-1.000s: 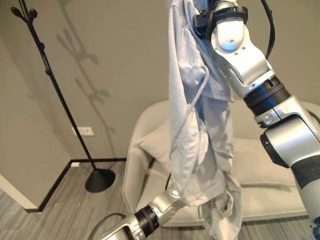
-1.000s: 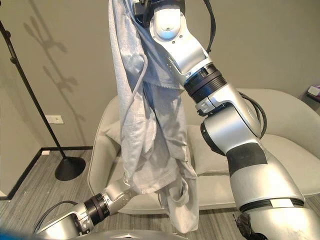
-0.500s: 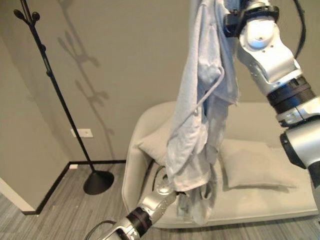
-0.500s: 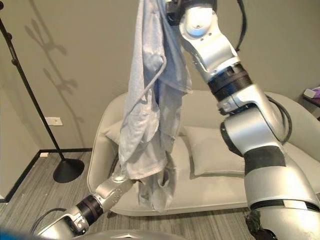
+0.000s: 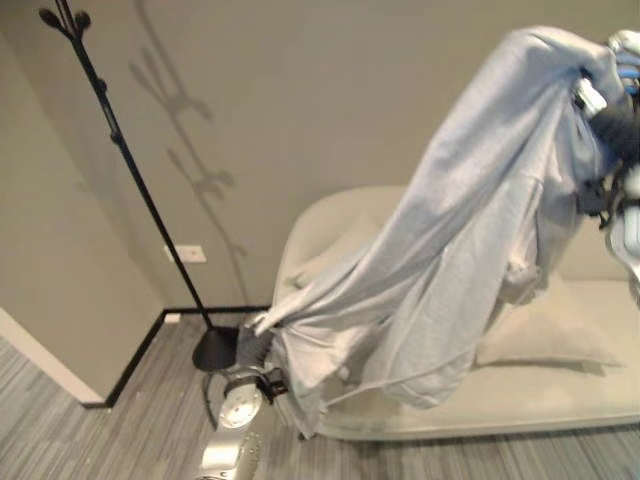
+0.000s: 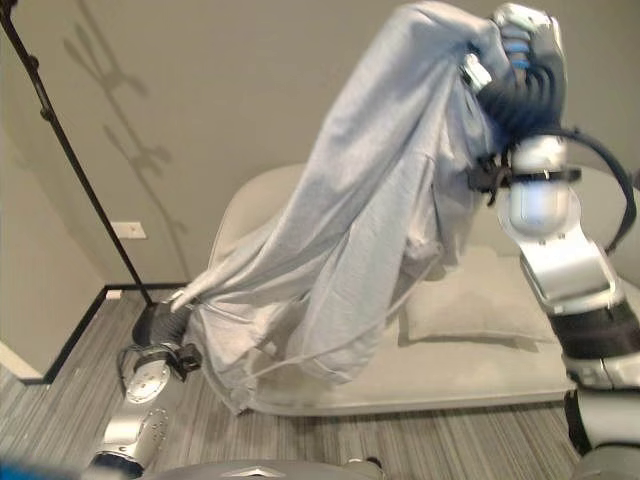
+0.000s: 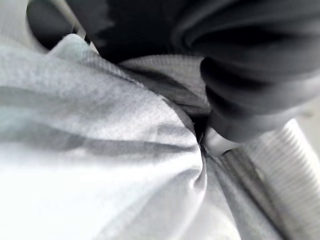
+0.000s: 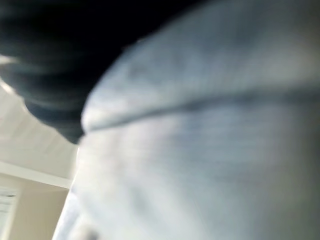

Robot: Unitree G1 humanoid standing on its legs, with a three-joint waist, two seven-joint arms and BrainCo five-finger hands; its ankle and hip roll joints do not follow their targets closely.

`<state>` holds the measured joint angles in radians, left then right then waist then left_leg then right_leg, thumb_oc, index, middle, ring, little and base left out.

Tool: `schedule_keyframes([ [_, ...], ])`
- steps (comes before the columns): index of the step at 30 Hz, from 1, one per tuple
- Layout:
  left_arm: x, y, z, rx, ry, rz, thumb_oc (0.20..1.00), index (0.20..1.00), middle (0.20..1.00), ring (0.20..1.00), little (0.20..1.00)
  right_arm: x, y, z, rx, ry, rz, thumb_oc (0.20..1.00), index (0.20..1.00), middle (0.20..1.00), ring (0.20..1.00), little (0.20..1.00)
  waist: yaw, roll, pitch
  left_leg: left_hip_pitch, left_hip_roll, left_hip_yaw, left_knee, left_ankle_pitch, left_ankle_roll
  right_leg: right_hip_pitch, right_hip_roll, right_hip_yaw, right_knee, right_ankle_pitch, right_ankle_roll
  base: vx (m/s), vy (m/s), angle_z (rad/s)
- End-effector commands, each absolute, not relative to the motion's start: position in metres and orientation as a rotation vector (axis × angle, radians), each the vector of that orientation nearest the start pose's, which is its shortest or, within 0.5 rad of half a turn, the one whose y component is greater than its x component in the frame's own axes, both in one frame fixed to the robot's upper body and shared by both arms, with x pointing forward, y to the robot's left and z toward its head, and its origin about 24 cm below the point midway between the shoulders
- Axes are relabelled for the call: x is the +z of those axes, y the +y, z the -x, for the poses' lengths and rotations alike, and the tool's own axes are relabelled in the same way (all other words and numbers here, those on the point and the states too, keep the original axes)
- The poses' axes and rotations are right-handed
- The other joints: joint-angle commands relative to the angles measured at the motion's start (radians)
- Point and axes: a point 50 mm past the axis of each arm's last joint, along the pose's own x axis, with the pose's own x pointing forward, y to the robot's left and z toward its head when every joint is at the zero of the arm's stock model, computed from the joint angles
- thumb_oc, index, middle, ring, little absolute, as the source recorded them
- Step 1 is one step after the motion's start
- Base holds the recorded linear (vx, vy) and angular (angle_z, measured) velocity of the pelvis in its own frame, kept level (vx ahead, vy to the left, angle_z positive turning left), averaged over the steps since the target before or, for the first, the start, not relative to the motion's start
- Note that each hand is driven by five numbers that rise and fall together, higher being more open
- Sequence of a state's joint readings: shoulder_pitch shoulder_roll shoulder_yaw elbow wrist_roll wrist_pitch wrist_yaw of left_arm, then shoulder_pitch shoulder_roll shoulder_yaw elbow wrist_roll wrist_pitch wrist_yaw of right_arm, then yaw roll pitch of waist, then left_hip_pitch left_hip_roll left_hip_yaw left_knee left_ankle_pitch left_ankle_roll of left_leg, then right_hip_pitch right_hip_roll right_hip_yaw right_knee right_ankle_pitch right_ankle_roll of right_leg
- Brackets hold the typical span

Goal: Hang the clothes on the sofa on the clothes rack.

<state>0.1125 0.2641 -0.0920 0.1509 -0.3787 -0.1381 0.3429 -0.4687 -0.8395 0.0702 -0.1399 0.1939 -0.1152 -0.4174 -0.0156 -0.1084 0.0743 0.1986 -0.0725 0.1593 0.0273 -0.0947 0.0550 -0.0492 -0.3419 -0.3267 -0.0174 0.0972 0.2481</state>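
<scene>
A light grey hooded garment [image 6: 370,230] is stretched in the air on a slant between my two hands, in front of the sofa. My right hand [image 6: 522,62] is high at the right, fingers curled over the garment's top edge. My left hand [image 6: 160,325] is low at the left, its dark cover against the bunched lower end of the cloth [image 7: 125,150], which it grips. The black clothes rack [image 5: 118,150] stands by the wall at the far left, its round base [image 5: 214,348] on the floor just behind my left hand.
A beige sofa [image 5: 570,405] with a beige cushion [image 6: 470,312] lies behind and under the garment. A wall corner with dark skirting [image 5: 135,360] juts out at the left. A white wall socket [image 5: 188,254] sits beside the rack's pole.
The garment hung straight down from my raised right hand; now it is pulled out slantwise, my left hand having drawn its lower end leftward toward the rack's base. My right hand moved right and lower.
</scene>
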Motion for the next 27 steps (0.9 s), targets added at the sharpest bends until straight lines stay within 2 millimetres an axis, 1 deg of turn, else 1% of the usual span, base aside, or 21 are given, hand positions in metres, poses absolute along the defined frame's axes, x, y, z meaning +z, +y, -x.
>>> schedule_keyframes([
  [1, 0.042, 0.225, -0.226, 0.412, -0.09, -0.014, 0.2, 0.2, 0.2, 0.2, 0.2, 0.322, -0.223, -0.268, -0.257, -1.084, 0.503, 0.2, 0.2, 0.2, 0.2, 0.2, 0.055, 0.041, -0.002, -0.068, 0.024, -0.047, -0.068, 0.013, 0.005, -0.036, -0.022, -0.043, 0.524, -0.082, -0.069, -0.15, 0.004, -0.53],
  [2, 0.047, 0.238, -0.219, 0.476, -0.119, -0.079, 0.2, 0.2, 0.2, 0.2, 0.2, 0.319, -0.217, -0.268, -0.232, -1.093, 0.493, 0.2, 0.2, 0.2, 0.2, 0.2, 0.086, 0.035, -0.017, -0.097, 0.017, -0.03, -0.075, 0.031, 0.006, 0.015, 0.013, -0.054, 0.582, -0.163, -0.079, -0.15, 0.006, -0.13],
  [3, 0.047, 0.239, -0.219, 0.477, -0.12, -0.081, 0.2, 0.2, 0.2, 0.2, 0.2, 0.319, -0.217, -0.268, -0.232, -1.093, 0.492, 0.2, 0.2, 0.2, 0.2, 0.2, 0.085, 0.034, -0.018, -0.1, 0.018, -0.029, -0.074, 0.034, 0.006, 0.014, 0.014, -0.055, 0.58, -0.161, -0.082, -0.19, -0.092, -0.01],
  [6, 0.059, 0.258, -0.208, 0.565, -0.183, -0.209, 0.2, 0.2, 0.2, 0.2, 0.2, 0.32, -0.201, -0.268, -0.164, -1.134, 0.483, 0.2, 0.2, 0.2, 0.2, 0.2, 0.152, -0.003, -0.049, -0.17, 0.004, 0.007, -0.071, 0.075, -0.011, 0.155, 0.113, -0.038, 0.471, -0.211, -0.076, -0.21, -0.152, -0.18],
  [8, 0.072, 0.269, -0.207, 0.625, -0.238, -0.298, 0.2, 0.2, 0.2, 0.2, 0.2, 0.326, -0.189, -0.264, -0.126, -1.192, 0.476, 0.2, 0.2, 0.2, 0.2, 0.2, 0.192, -0.019, -0.06, -0.221, 0.008, 0.044, -0.068, 0.1, -0.023, 0.196, 0.149, -0.028, 0.401, -0.235, -0.083, -0.27, -0.161, -0.57],
  [10, 0.086, 0.279, -0.205, 0.674, -0.294, -0.373, 0.2, 0.2, 0.2, 0.2, 0.2, 0.332, -0.179, -0.264, -0.112, -1.232, 0.458, 0.2, 0.2, 0.2, 0.2, 0.2, 0.236, -0.035, -0.054, -0.274, 0.032, 0.066, -0.071, 0.146, -0.05, 0.224, 0.171, -0.062, 0.274, -0.314, -0.132, -0.24, -0.189, -0.51],
  [11, 0.086, 0.279, -0.205, 0.677, -0.294, -0.375, 0.2, 0.2, 0.2, 0.2, 0.2, 0.332, -0.179, -0.264, -0.112, -1.233, 0.456, 0.2, 0.2, 0.2, 0.2, 0.2, 0.234, -0.036, -0.056, -0.274, 0.034, 0.066, -0.074, 0.149, -0.053, 0.225, 0.174, -0.062, 0.268, -0.313, -0.137, -0.16, -0.196, -0.3],
  [12, 0.093, 0.282, -0.204, 0.699, -0.323, -0.404, 0.2, 0.2, 0.2, 0.2, 0.2, 0.332, -0.172, -0.262, -0.085, -1.25, 0.445, 0.2, 0.2, 0.2, 0.2, 0.2, 0.245, -0.041, -0.06, -0.294, 0.043, 0.075, -0.074, 0.166, -0.064, 0.236, 0.198, -0.062, 0.202, -0.324, -0.143, -0.32, -0.257, -0.42],
  [13, 0.105, 0.283, -0.201, 0.726, -0.386, -0.43, 0.2, 0.2, 0.2, 0.2, 0.2, 0.328, -0.163, -0.261, -0.055, -1.26, 0.406, 0.2, 0.2, 0.2, 0.2, 0.2, 0.255, -0.033, -0.044, -0.337, 0.065, 0.068, -0.083, 0.212, -0.088, 0.239, 0.239, -0.04, 0.105, -0.321, -0.154, -0.45, -0.307, -0.37],
  [14, 0.108, 0.284, -0.199, 0.725, -0.405, -0.439, 0.2, 0.2, 0.2, 0.2, 0.2, 0.326, -0.163, -0.259, -0.053, -1.265, 0.407, 0.2, 0.2, 0.2, 0.2, 0.2, 0.258, -0.025, -0.034, -0.368, 0.073, 0.058, -0.088, 0.241, -0.098, 0.238, 0.263, -0.015, 0.069, -0.312, -0.165, -0.36, -0.218, -0.25],
  [15, 0.108, 0.283, -0.199, 0.724, -0.405, -0.44, 0.2, 0.2, 0.2, 0.2, 0.2, 0.326, -0.163, -0.259, -0.053, -1.265, 0.407, 0.2, 0.2, 0.2, 0.2, 0.2, 0.259, -0.024, -0.036, -0.37, 0.075, 0.057, -0.089, 0.244, -0.1, 0.238, 0.266, -0.015, 0.063, -0.307, -0.167, -0.35, -0.143, -0.06],
  [16, 0.113, 0.28, -0.192, 0.708, -0.44, -0.477, 0.2, 0.2, 0.2, 0.2, 0.2, 0.323, -0.163, -0.257, -0.057, -1.268, 0.434, 0.2, 0.2, 0.2, 0.2, 0.2, 0.267, -0.002, -0.019, -0.408, 0.091, 0.03, -0.096, 0.287, -0.133, 0.249, 0.293, -0.011, 0.003, -0.293, -0.175, -0.24, -0.078, -0.06],
  [17, 0.113, 0.28, -0.192, 0.707, -0.44, -0.476, 0.2, 0.2, 0.2, 0.2, 0.2, 0.323, -0.163, -0.257, -0.057, -1.268, 0.435, 0.2, 0.2, 0.2, 0.2, 0.2, 0.266, 0.001, -0.02, -0.412, 0.095, 0.028, -0.096, 0.293, -0.132, 0.247, 0.298, -0.013, -0.001, -0.287, -0.176, -0.34, -0.093, 0.02],
  [20, 0.114, 0.276, -0.193, 0.703, -0.467, -0.518, 0.2, 0.2, 0.2, 0.2, 0.2, 0.321, -0.165, -0.26, -0.084, -1.266, 0.48, 0.2, 0.2, 0.2, 0.2, 0.2, 0.287, 0.029, 0.018, -0.459, 0.101, -0.082, -0.08, 0.347, -0.205, 0.248, 0.307, -0.032, -0.039, -0.261, -0.189, -0.35, -0.04, 0.19],
  [21, 0.117, 0.273, -0.192, 0.706, -0.489, -0.482, 0.2, 0.2, 0.2, 0.2, 0.2, 0.319, -0.165, -0.265, -0.094, -1.242, 0.532, 0.2, 0.2, 0.2, 0.2, 0.2, 0.289, 0.027, 0.031, -0.454, 0.106, -0.13, -0.038, 0.314, -0.207, 0.241, 0.283, -0.065, -0.058, -0.234, -0.184, -0.29, -0.001, 0.25],
  [22, 0.117, 0.273, -0.192, 0.706, -0.489, -0.481, 0.2, 0.2, 0.2, 0.2, 0.2, 0.319, -0.165, -0.265, -0.094, -1.242, 0.533, 0.2, 0.2, 0.2, 0.2, 0.2, 0.286, 0.03, 0.031, -0.459, 0.105, -0.132, -0.033, 0.316, -0.204, 0.24, 0.284, -0.069, -0.06, -0.23, -0.183, -0.32, 0.02, 0.43],
  [23, 0.119, 0.27, -0.192, 0.701, -0.498, -0.47, 0.2, 0.2, 0.2, 0.2, 0.2, 0.317, -0.167, -0.266, -0.101, -1.234, 0.556, 0.2, 0.2, 0.2, 0.2, 0.2, 0.272, 0.018, 0.032, -0.422, 0.142, -0.11, 0.005, 0.262, -0.188, 0.225, 0.26, -0.1, -0.062, -0.209, -0.178, -0.14, 0.022, 0.4],
  [24, 0.118, 0.27, -0.191, 0.701, -0.497, -0.47, 0.2, 0.2, 0.2, 0.2, 0.2, 0.317, -0.167, -0.266, -0.101, -1.233, 0.556, 0.2, 0.2, 0.2, 0.2, 0.2, 0.272, 0.019, 0.033, -0.422, 0.142, -0.11, 0.008, 0.257, -0.188, 0.227, 0.26, -0.1, -0.062, -0.21, -0.177, -0.17, 0.031, 0.56],
  [25, 0.119, 0.267, -0.192, 0.692, -0.5, -0.462, 0.2, 0.2, 0.2, 0.2, 0.2, 0.315, -0.169, -0.266, -0.108, -1.227, 0.575, 0.2, 0.2, 0.2, 0.2, 0.2, 0.265, 0.015, 0.027, -0.388, 0.17, -0.094, 0.019, 0.23, -0.182, 0.22, 0.25, -0.121, -0.064, -0.205, -0.177, -0.15, 0.085, 0.57],
  [26, 0.115, 0.259, -0.194, 0.662, -0.492, -0.422, 0.2, 0.2, 0.2, 0.2, 0.2, 0.311, -0.173, -0.266, -0.122, -1.209, 0.6, 0.2, 0.2, 0.2, 0.2, 0.2, 0.247, 0.014, 0.012, -0.315, 0.221, -0.096, 0.032, 0.19, -0.183, 0.202, 0.229, -0.148, -0.063, -0.194, -0.177, -0.17, 0.136, 0.53],
  [27, 0.112, 0.255, -0.195, 0.643, -0.478, -0.402, 0.2, 0.2, 0.2, 0.2, 0.2, 0.308, -0.176, -0.265, -0.128, -1.199, 0.61, 0.2, 0.2, 0.2, 0.2, 0.2, 0.235, 0.018, 0.001, -0.28, 0.247, -0.108, 0.026, 0.178, -0.189, 0.197, 0.22, -0.161, -0.061, -0.192, -0.174, -0.11, 0.113, 0.52],
])
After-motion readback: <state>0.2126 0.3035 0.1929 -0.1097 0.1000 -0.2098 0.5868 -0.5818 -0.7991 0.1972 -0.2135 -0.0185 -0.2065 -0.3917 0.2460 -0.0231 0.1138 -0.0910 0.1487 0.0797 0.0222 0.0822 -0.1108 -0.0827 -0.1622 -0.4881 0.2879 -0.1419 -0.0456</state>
